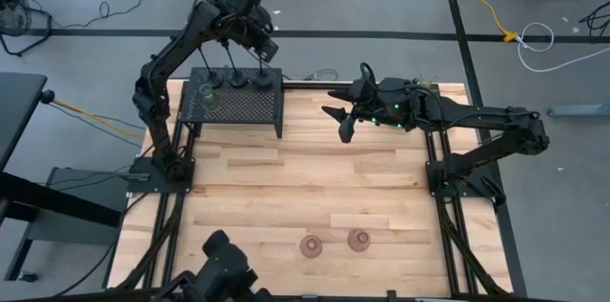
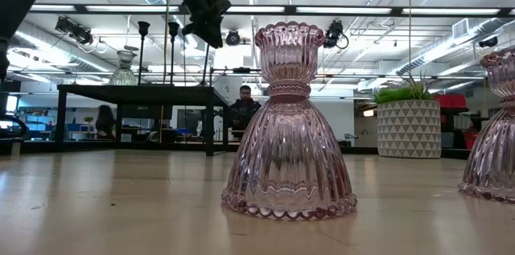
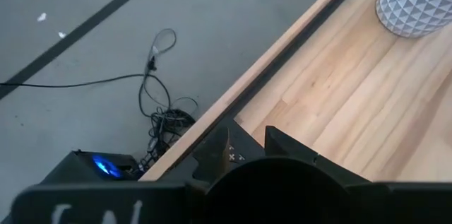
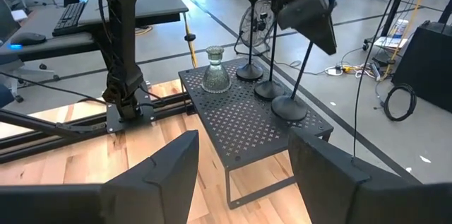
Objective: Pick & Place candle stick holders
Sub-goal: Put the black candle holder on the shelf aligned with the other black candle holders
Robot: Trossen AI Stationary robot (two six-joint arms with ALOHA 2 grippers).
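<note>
Two pinkish glass holders [image 1: 335,243] stand upright at the table's [image 1: 286,178] near edge, well apart from both arms. Your right gripper [image 1: 345,123] hangs nearer, fingers spread and empty, holders toward you below it. Left gripper [image 1: 265,47] sits above the mesh box [image 1: 238,102], fingers nearly together, holding something.

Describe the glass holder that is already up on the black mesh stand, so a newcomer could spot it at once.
Find the black mesh stand at the table's far edge, beside the left arm's base. Four holders stand on its top: three black ones with round bases and thin stems in a row, and in front of that row's left end the pale green glass holder. It is the only squat, see-through one there.
</note>
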